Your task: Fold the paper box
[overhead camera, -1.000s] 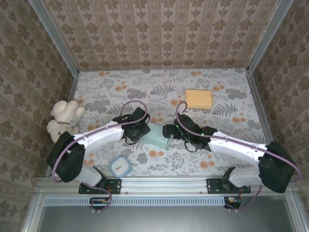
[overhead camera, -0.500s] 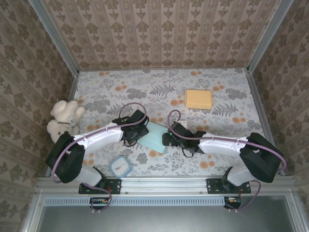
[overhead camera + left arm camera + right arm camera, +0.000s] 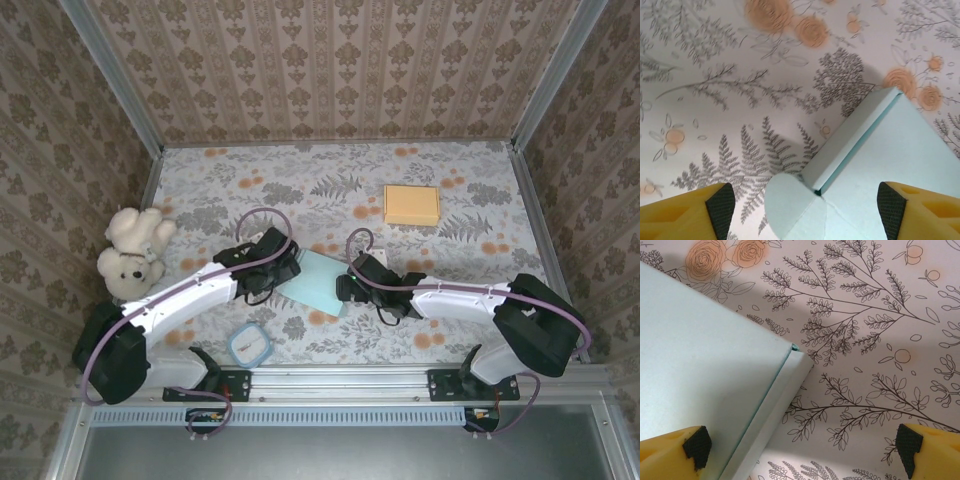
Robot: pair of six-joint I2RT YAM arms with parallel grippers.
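Here's the pale green paper box (image 3: pixel 318 283), lying mid-tabletop (image 3: pixel 450 170), right between the two arms. The left claw (image 3: pixel 802 210) is spread wide over the box's left corner and its rounded flap (image 3: pixel 790 205), gripping nothing. Over on the other side, the right claw (image 3: pixel 802 450) gapes even wider across the box's right edge, nothing held.

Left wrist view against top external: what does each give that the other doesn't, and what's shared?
Left wrist: the box's rounded flap and a raised side wall, with a dark gap where they meet. Top external: a teddy bear, an orange block, a small blue-rimmed item. Shared: the pale blue paper box on the floral table.
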